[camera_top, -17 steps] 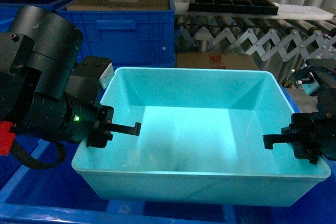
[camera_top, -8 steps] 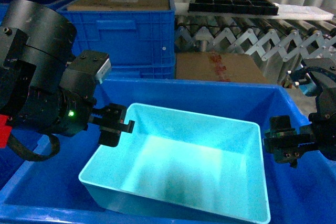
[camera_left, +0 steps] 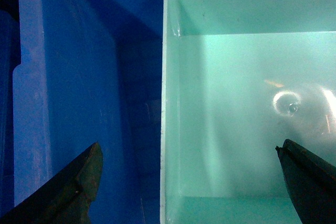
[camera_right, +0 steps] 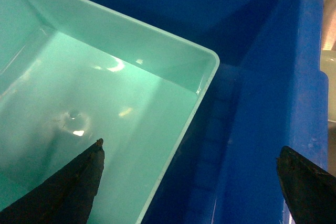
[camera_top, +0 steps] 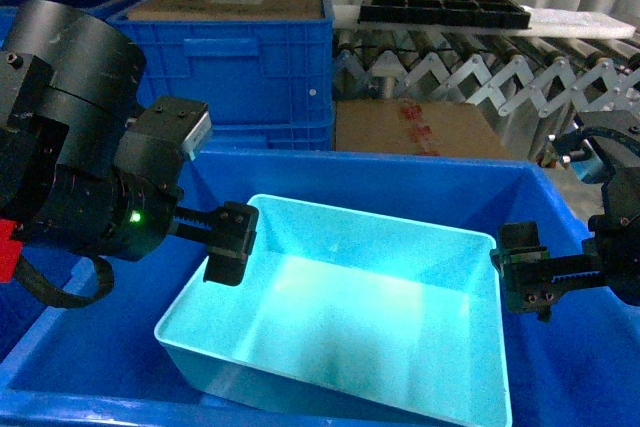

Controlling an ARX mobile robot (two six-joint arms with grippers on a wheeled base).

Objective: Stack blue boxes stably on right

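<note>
A pale turquoise tub (camera_top: pixel 340 317) fills the lower middle of the head view, resting tilted inside a large dark blue crate (camera_top: pixel 440 187), its near rim lower than its far rim. It looks like thin moulded plastic: smooth, glossy, sloping walls, rounded rim and corners, no lid, nothing in it. I judge it light and a little flexible, slick to the touch, so the rolled rim on the two short ends seems the surest hold, one tool on each side to keep it level.

At the left end the left tool (camera_top: pixel 230 242) stands spread wide, straddling the rim with one jaw inside the tub and one outside, gripping nothing. At the right end the right tool (camera_top: pixel 528 282) is likewise parted across the rim and unloaded.

Further back, in the upper left, sit ribbed dark blue crates (camera_top: pixel 235 57), stiff and square-edged. A brown cardboard box (camera_top: pixel 415 127) lies behind the big crate. Farthest, upper right, a black compartment tray (camera_top: pixel 445 7) rests on a metal roller conveyor (camera_top: pixel 480 72).
</note>
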